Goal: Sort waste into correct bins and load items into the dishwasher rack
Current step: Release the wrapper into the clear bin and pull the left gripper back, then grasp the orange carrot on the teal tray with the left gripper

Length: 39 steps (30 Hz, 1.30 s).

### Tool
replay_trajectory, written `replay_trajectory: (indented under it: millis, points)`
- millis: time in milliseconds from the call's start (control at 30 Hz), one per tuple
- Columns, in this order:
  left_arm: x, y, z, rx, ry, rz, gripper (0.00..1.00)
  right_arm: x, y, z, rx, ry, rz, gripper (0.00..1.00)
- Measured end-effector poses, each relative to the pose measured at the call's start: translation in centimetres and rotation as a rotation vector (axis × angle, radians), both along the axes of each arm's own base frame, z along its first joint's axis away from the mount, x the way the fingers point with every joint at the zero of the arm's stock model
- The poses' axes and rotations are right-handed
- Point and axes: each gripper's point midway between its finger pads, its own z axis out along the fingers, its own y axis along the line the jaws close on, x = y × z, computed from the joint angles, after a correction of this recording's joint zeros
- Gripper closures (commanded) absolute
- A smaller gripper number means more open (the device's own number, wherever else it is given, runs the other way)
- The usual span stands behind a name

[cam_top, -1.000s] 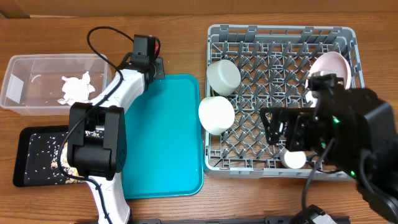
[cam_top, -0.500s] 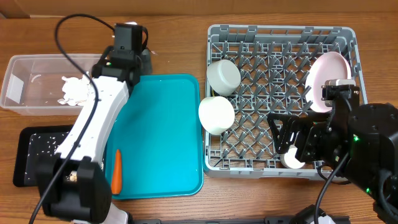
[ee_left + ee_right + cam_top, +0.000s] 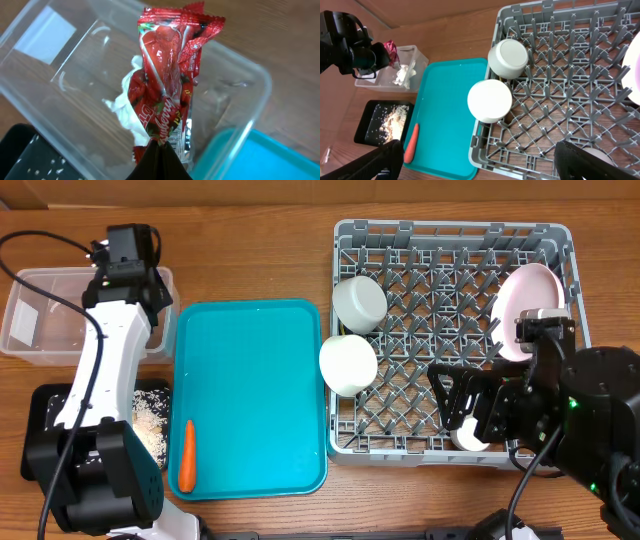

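My left gripper (image 3: 160, 156) is shut on the red snack wrapper (image 3: 167, 75) and holds it over the clear tub (image 3: 261, 86), above the white napkin (image 3: 125, 107) lying inside. In the overhead view the left gripper (image 3: 130, 258) is at the tub's (image 3: 35, 320) right end. The orange carrot (image 3: 186, 455) lies on the teal tray (image 3: 250, 380). Beige food scraps (image 3: 150, 423) lie in the black tray (image 3: 45, 430). The grey rack (image 3: 455, 235) holds two white bowls (image 3: 359, 302) (image 3: 348, 364) and the pink plate (image 3: 527, 292). My right gripper (image 3: 452, 402) is open and empty over the rack's front. Spoon and fork are out of view.
A small round white thing (image 3: 470, 436) sits at the rack's front edge under my right arm. The left arm's base (image 3: 100, 490) covers part of the black tray. In the right wrist view the carrot (image 3: 411, 144) lies at the teal tray's (image 3: 445, 90) left edge.
My left arm has swung left from over the teal tray to over the clear tub, carrying the wrapper. The carrot and food scraps have come into view. The right arm has barely moved.
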Motion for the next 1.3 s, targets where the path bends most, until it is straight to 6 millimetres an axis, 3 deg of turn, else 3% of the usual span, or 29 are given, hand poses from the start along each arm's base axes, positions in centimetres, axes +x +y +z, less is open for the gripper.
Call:
replay_trajectory:
  millis: [33, 200, 333, 467, 600, 700, 833, 1033, 1300]
  points:
    - [-0.5, -0.1, -0.3, -0.005, 0.026, -0.001, 0.36, 0.0, 0.0, 0.0, 0.000, 0.000, 0.002, 0.00]
    - [-3.9, -1.5, -2.4, -0.083, 0.189, -0.018, 0.46, -0.1, 0.3, 0.0, 0.009, 0.005, 0.013, 0.00]
    - [-6.7, -3.0, -2.8, -0.158, 0.290, -0.036, 0.46, -0.2, 0.3, 0.2, 0.013, 0.003, 0.015, 0.00]
    - [-8.6, -4.9, -0.2, -0.196, 0.269, -0.074, 0.42, -0.4, 0.2, 1.7, 0.035, -0.036, 0.016, 0.00]
    - [-11.4, -8.8, 3.3, -0.213, 0.240, -0.167, 0.38, -0.8, -0.1, 3.8, 0.069, -0.094, 0.016, 0.00]
    - [-13.3, -11.5, 3.8, -0.224, 0.248, -0.231, 0.36, -1.3, -0.3, 4.5, 0.079, -0.110, 0.018, 0.00]
    - [-16.6, -13.7, -0.3, -0.237, 0.362, -0.258, 0.32, -1.6, -0.3, 4.3, 0.080, -0.098, 0.027, 0.00]
    - [-21.3, -13.5, -8.3, -0.259, 0.522, -0.187, 0.31, -1.7, -0.1, 4.2, 0.082, -0.090, 0.036, 0.00]
    - [-22.9, -13.1, -12.2, -0.270, 0.527, -0.150, 0.35, -1.7, -0.1, 4.2, 0.083, -0.089, 0.037, 0.00]
